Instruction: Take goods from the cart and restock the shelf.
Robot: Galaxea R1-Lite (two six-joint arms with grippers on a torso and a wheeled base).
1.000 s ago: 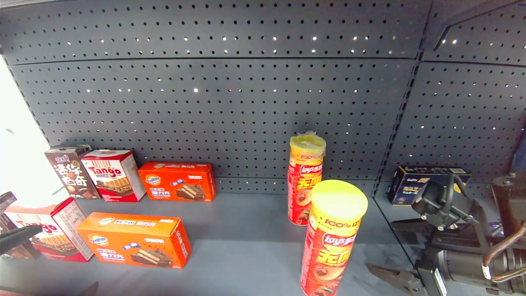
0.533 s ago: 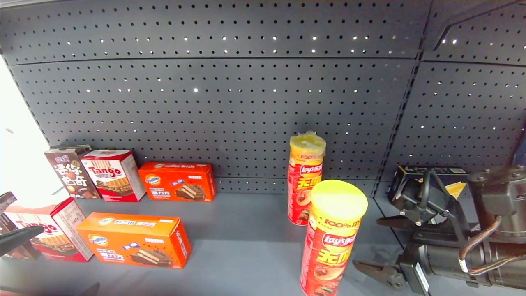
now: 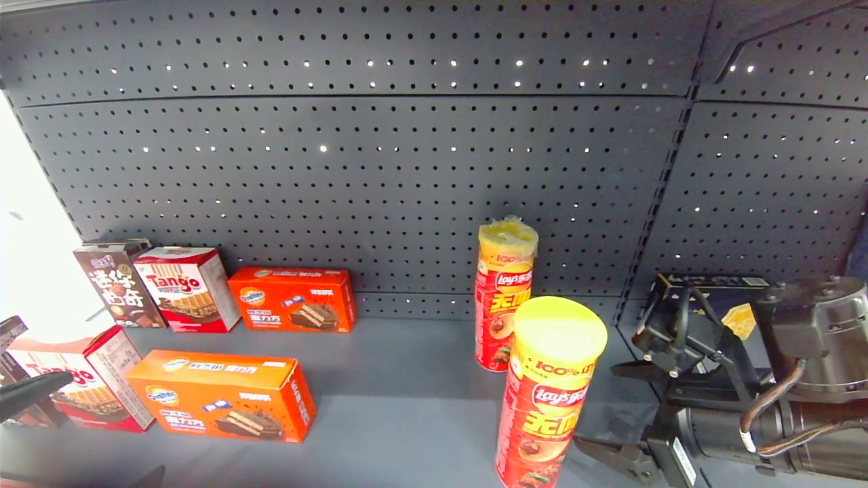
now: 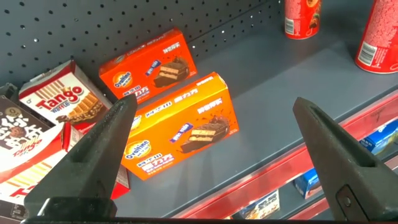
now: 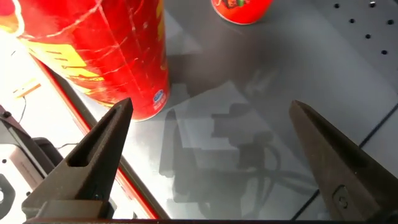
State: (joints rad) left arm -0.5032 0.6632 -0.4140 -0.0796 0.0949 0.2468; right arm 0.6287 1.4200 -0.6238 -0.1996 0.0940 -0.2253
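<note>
Beside the glossy cylindrical can [image 3: 549,393], right pincer [image 3: 595,407] gapes empty; left pincer [image 4: 214,102] too.

Printed labels on shelf goods, placed from the front can [image 3: 549,393].
The front can bears red print on its yellow band, a round logo and large yellow characters. The rear can [image 3: 505,291], just behind it, bears the same. Far to its left, two orange boxes [image 3: 224,395] carry an oval logo and white characters. Beyond them, two red-and-white boxes [image 3: 186,288] carry a red word and a brown box [image 3: 119,281] white characters. To its right, the print on a dark box [image 3: 705,291] is too small to read.
</note>
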